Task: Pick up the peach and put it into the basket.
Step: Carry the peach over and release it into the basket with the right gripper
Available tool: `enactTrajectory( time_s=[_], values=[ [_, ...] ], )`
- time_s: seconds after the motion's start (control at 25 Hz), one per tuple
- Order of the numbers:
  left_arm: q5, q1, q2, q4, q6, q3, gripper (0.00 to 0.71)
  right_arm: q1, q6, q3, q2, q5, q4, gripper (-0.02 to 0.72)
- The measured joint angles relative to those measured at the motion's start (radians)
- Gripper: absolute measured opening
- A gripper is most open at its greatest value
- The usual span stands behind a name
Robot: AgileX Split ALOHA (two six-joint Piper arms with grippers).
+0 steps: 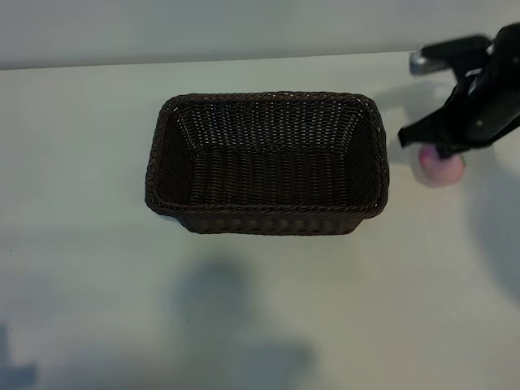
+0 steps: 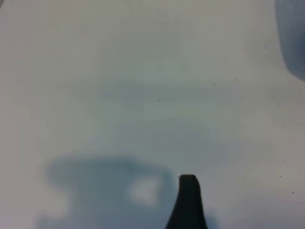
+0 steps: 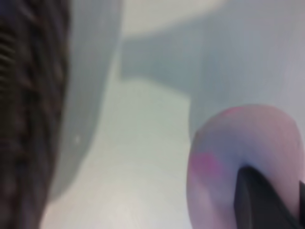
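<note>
The peach (image 1: pixel 443 169), small and pale pink, lies on the white table just right of the basket (image 1: pixel 268 213), a large dark brown wicker one with nothing in it. My right gripper (image 1: pixel 441 151) is down over the peach from above, shut on it. In the right wrist view the peach (image 3: pixel 238 162) fills the near corner with one dark finger (image 3: pixel 259 200) pressed against it, and the basket wall (image 3: pixel 24 119) stands close beside. The left gripper's one visible finger (image 2: pixel 188 202) hangs over bare table, open and holding nothing.
The white table (image 1: pixel 97 268) stretches around the basket on all sides. Its far edge meets a pale wall behind. The right arm's black body (image 1: pixel 487 89) reaches in from the right edge. Arm shadows lie on the table in front of the basket.
</note>
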Motion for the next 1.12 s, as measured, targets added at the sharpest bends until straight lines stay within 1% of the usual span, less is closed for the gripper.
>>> enactTrajectory(
  time_s=[0.36, 0.56, 0.68, 0.8, 0.92, 1.12],
  values=[
    [0.0, 0.0, 0.0, 0.0, 0.0, 0.0, 0.596, 0.0, 0.0, -0.01, -0.241, 0.011, -0.003, 0.041],
    [0.0, 0.0, 0.0, 0.0, 0.0, 0.0, 0.596, 0.013, -0.006, -0.087, -0.263, 0.091, 0.02, 0.041],
    [0.0, 0.0, 0.0, 0.0, 0.0, 0.0, 0.596, 0.06, -0.008, -0.137, -0.263, 0.14, 0.04, 0.041],
    [0.0, 0.0, 0.0, 0.0, 0.0, 0.0, 0.596, 0.131, -0.009, -0.177, -0.263, 0.157, 0.053, 0.041],
    [0.0, 0.0, 0.0, 0.0, 0.0, 0.0, 0.596, 0.207, -0.01, -0.192, -0.262, 0.155, 0.058, 0.041],
    [0.0, 0.0, 0.0, 0.0, 0.0, 0.0, 0.596, 0.31, -0.012, -0.193, -0.217, 0.111, 0.064, 0.041]
  ],
)
